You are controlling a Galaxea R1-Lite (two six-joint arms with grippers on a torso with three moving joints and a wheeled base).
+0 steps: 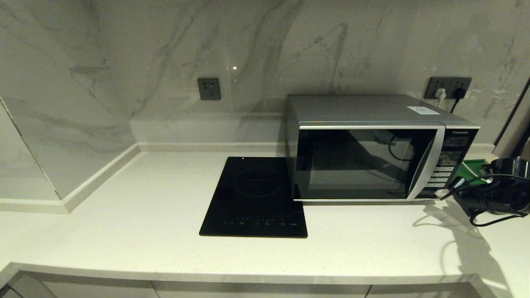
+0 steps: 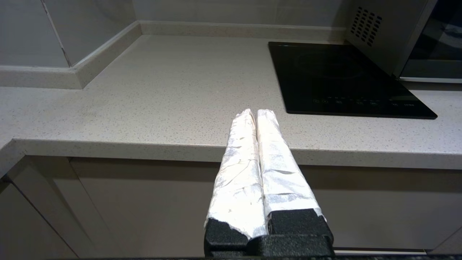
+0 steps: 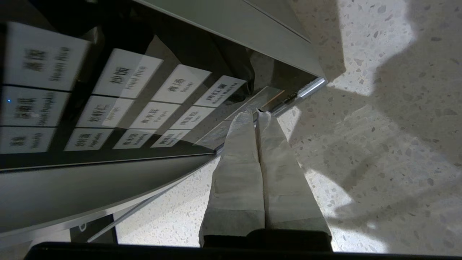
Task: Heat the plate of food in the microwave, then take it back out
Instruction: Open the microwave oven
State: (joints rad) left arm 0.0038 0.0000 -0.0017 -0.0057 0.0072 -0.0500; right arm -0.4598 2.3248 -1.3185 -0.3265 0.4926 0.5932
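The silver-grey microwave (image 1: 364,161) stands on the counter at the back right with its dark glass door closed. My right gripper (image 1: 449,193) is shut with nothing in it. Its taped tips (image 3: 255,112) point at the long bar at the bottom of the black button panel (image 3: 108,101), just above the counter. I cannot tell whether they touch the bar. The plate of food is out of view. My left gripper (image 2: 255,112) is shut and empty, parked in front of the counter's front edge, left of the microwave (image 2: 379,32).
A flat black cooktop (image 1: 254,198) lies on the pale counter (image 1: 124,215) just left of the microwave. A green tray (image 1: 472,169) sits to the right of the microwave, partly behind my right arm. Wall sockets (image 1: 449,87) with plugs are behind it.
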